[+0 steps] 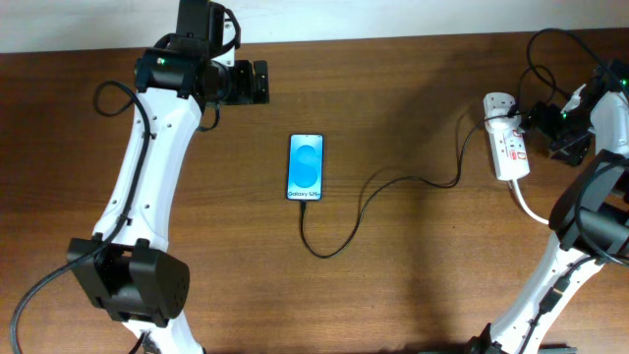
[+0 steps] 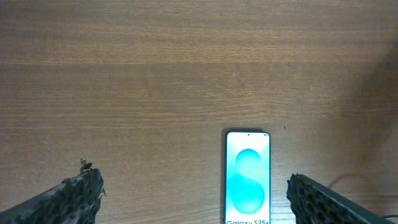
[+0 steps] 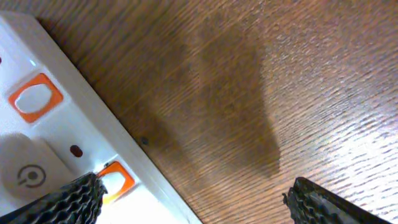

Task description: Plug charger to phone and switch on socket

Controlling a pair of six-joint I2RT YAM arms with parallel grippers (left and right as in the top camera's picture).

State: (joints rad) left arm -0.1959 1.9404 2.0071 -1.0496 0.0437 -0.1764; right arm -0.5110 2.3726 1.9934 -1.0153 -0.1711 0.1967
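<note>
The phone [image 1: 306, 167] lies flat mid-table with its blue screen lit; it also shows in the left wrist view [image 2: 247, 177]. The black charger cable [image 1: 373, 187] runs from the phone's near end in a loop to the white adapter on the socket [image 1: 508, 149] at the right. My left gripper [image 1: 257, 83] is open and empty, up and left of the phone, fingers wide apart [image 2: 193, 199]. My right gripper [image 1: 546, 120] is open at the socket's right side. In the right wrist view one finger lies over the socket's orange switch [image 3: 115, 180], and the gripper [image 3: 193, 199] is empty.
The socket's thick white cord [image 1: 531, 208] runs from its near end toward the right arm's base. Black arm cables hang at the upper right [image 1: 541, 59]. The wooden table [image 1: 413, 285] fills the view.
</note>
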